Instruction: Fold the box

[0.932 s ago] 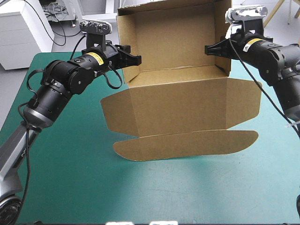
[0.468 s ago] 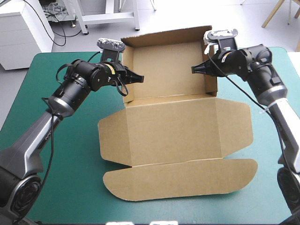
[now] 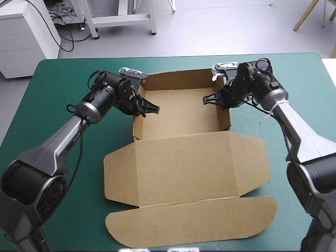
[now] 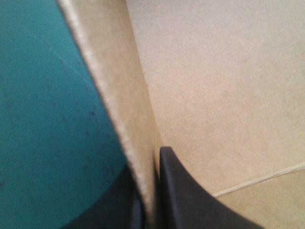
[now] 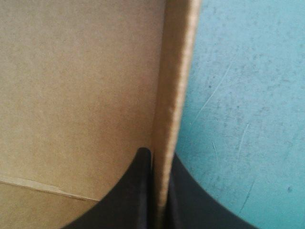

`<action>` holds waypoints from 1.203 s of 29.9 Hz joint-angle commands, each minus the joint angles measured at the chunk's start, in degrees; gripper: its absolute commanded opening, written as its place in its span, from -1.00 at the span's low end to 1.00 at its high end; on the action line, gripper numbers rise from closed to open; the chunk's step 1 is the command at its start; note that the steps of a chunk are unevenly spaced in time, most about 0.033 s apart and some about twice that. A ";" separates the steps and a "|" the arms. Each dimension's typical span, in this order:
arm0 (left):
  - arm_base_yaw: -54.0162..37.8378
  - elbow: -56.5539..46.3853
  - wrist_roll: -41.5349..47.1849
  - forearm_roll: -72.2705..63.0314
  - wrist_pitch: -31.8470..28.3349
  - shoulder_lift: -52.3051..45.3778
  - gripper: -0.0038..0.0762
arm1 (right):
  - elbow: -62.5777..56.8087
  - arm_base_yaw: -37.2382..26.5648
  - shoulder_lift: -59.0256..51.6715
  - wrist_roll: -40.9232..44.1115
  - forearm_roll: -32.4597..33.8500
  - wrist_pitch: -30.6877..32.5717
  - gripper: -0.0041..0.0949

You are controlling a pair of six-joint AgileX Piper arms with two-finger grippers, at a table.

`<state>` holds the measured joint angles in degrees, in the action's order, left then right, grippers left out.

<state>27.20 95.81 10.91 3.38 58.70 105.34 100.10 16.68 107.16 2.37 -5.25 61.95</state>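
On table (image 3: 63,79) | box (image 3: 181,113): open tray, lid (image 3: 184,168) flat | left claw (image 3: 155,109), right claw (image 3: 206,100) clamp its sides

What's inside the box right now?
Bare board in the box, plus one finger each of left tool and right tool clamping its side walls. Floor beneath them is bare.

Teal-green cover (image 3: 63,210) spread over the table (image 3: 178,62), far corners rounded, fine pale scratches and small dark specks visible on it close up.
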 commanded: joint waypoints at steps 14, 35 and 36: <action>0.92 1.98 -4.18 -2.65 -1.49 1.35 0.01 | 1.74 1.18 0.30 -0.40 -2.68 1.01 -0.66; 0.92 2.74 -4.57 6.09 7.68 -5.83 0.50 | 1.74 1.18 -5.99 -3.77 -2.41 4.83 0.94; 0.92 2.74 -5.38 7.23 7.68 -7.11 0.49 | 1.74 1.18 -7.03 -4.23 -2.41 4.83 0.94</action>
<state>27.82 96.38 6.71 7.37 66.44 104.18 100.10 17.80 105.86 0.00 -7.55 68.03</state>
